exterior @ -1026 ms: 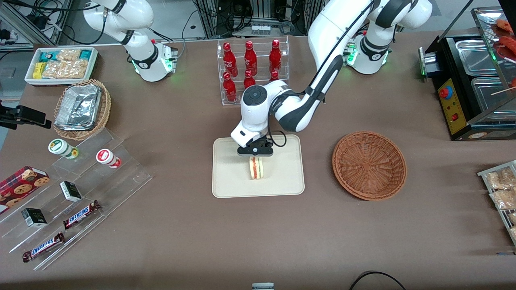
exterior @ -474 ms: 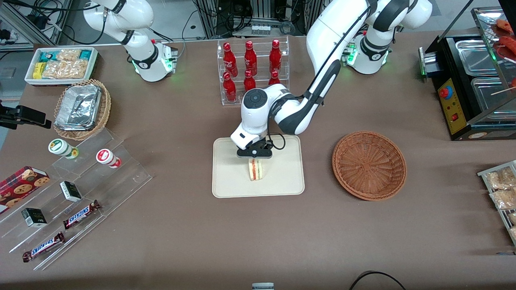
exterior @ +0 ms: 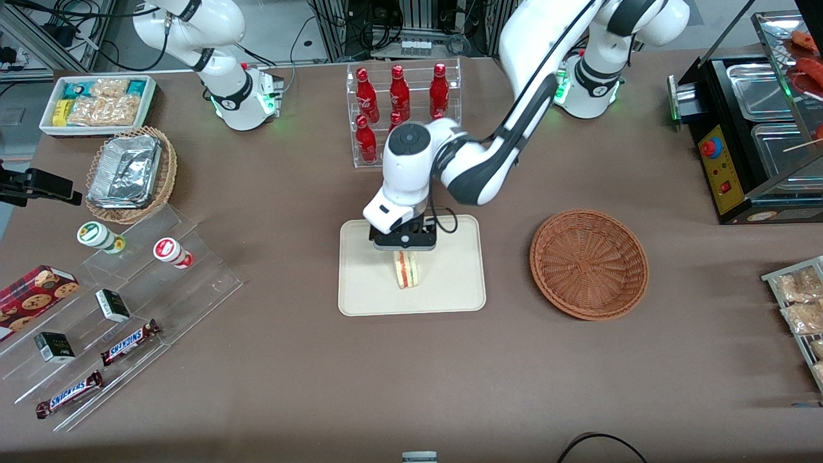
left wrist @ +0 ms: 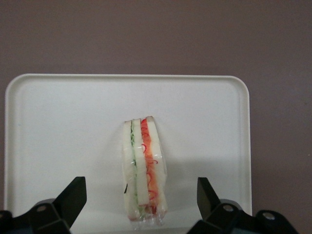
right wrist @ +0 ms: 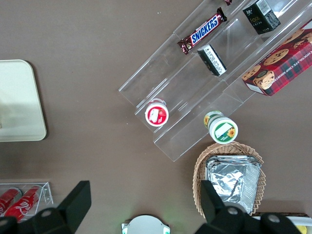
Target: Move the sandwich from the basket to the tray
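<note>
The sandwich [exterior: 406, 270] stands on its edge in the middle of the cream tray [exterior: 360, 283], with red, orange and green layers showing. In the left wrist view the sandwich [left wrist: 144, 170] rests on the tray [left wrist: 58, 126] with a wide gap to each black fingertip [left wrist: 73, 192]. My gripper [exterior: 405, 243] is open and hangs just above the sandwich, not touching it. The reddish-brown basket [exterior: 588, 263] sits empty beside the tray, toward the working arm's end of the table.
A clear rack of red bottles [exterior: 402, 106] stands farther from the front camera than the tray. A tan basket with foil containers [exterior: 130, 172], a snack bin [exterior: 96, 103] and clear candy shelves [exterior: 122, 321] lie toward the parked arm's end. A black warmer [exterior: 752, 128] stands past the basket.
My gripper has let go of the sandwich, opened and risen a little. The sandwich stays standing on the tray.
</note>
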Available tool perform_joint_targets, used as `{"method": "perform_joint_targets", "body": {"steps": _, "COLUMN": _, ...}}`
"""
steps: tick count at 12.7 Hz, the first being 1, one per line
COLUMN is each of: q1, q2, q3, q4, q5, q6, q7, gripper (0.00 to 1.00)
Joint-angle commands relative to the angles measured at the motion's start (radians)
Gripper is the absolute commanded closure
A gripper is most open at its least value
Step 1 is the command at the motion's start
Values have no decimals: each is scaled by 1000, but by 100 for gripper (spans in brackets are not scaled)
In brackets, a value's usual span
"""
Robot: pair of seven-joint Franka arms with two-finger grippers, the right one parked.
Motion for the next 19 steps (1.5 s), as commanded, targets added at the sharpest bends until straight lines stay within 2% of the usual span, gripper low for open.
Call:
{"method": "perform_joint_targets", "body": {"steps": 1, "q1": 39, "q2": -152, "q3": 2, "q4": -28, "q5": 0, "q6": -151, "q7": -77, "gripper": 0}}
{"method": "perform_joint_targets", "body": {"steps": 5, "q1": 146, "q2": -322, "q3": 0, "q4": -28, "q5": -14, "q6": -352, "q7": -65, "gripper": 0}}
{"method": "perform_joint_targets", "body": {"steps": 7, "q1": 225, "q2": -386, "q3": 2, "q4": -28, "q5": -50, "q6": -427, "q7": 25, "gripper": 0}}
{"method": "perform_joint_targets", "body": {"steps": 12, "q1": 452, "q2": -543, "q3": 2, "q4": -27, "q5": -155, "q6": -662, "q7": 405, "gripper": 0}}
{"method": "perform_joint_targets", "body": {"steps": 16, "q1": 603, "q2": -626, "q3": 2, "q4": -28, "q5": -158, "q6": -826, "q7": 686, "gripper": 0}}
{"method": "perform_joint_targets", "body": {"steps": 19, "q1": 654, "q2": -683, "q3": 45, "q4": -48, "q5": -159, "q6": -892, "q7": 889, "gripper": 0}}
